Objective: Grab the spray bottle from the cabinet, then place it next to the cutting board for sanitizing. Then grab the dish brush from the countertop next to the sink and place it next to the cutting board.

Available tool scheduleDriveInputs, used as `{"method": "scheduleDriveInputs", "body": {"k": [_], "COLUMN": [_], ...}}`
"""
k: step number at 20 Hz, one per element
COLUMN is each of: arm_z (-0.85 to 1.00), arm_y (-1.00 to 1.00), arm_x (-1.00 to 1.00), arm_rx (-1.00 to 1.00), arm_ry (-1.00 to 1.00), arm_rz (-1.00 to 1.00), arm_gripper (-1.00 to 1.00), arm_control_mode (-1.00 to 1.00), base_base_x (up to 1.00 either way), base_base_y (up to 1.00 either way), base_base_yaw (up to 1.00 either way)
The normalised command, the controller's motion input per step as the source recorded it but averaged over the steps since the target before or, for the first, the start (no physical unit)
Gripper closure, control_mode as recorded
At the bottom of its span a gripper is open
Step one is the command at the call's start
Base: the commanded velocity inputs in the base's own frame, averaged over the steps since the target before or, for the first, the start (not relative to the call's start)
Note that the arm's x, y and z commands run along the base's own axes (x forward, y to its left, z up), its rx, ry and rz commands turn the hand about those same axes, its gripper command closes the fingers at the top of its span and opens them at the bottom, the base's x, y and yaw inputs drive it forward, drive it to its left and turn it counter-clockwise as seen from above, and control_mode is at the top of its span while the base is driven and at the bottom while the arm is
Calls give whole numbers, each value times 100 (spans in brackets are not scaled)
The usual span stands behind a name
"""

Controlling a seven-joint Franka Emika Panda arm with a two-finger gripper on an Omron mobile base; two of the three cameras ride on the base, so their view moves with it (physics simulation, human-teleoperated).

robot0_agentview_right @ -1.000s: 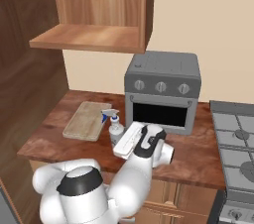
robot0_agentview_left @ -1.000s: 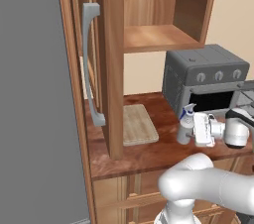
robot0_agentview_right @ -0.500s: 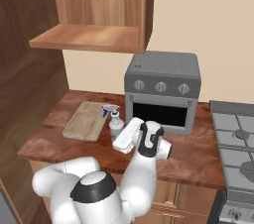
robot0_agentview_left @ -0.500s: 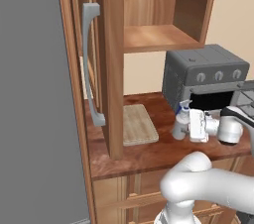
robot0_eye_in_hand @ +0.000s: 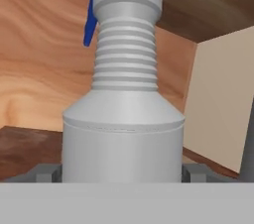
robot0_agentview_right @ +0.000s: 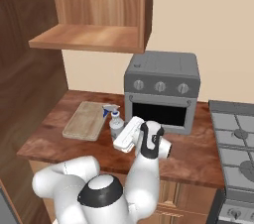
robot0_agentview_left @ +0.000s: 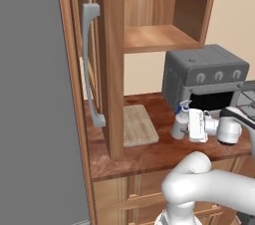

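Spray bottle upright on the reddish countertop, just right of the cutting board in the left base view, in front of the grey toaster oven. In the right base view, same bottle between the pale board and the oven, its blue trigger nozzle pointing toward the board. Gripper level with the bottle's body, reaching in sideways from the oven side, horizontal above the counter. From the right base camera, gripper just in front of and beside the bottle, white hand angled toward it.

Through the hand camera, bottle dead centre and very close: grey body, ribbed white neck, a bit of blue trigger at the top. Fingertips low at either side of the bottle's base, one on each flank, jaws spread wide with the body held between them. No clear gap visible between either tip and the bottle wall, so squeezing rather than straddling; bottle's base on the counter, not lifted.

Tall brown cabinet to the left with open shelves and a long curved grey handle on its door. Stove burners at the far right of the counter run.
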Motion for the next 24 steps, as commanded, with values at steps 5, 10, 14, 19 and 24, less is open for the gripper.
{"method": "scheduleDriveInputs", "body": {"k": [5, 10, 14, 19, 24], "arm_z": [-62, -54, -6, 0, 0], "arm_y": [0, 4, 0, -12, -20], "arm_x": [13, 18, 0, 0, 0], "arm_rx": [0, 0, 0, 0, 1], "arm_ry": [0, 0, 0, 0, 0], "arm_rz": [1, 0, 0, 0, 0], "arm_gripper": [100, -100, -100, -100, -100], "arm_control_mode": [-100, -100, -100, -100, -100], "base_base_x": [0, 0, 0, 0, 0], "base_base_y": [0, 0, 0, 0, 0], "base_base_yaw": [0, 0, 0, 0, 0]}}
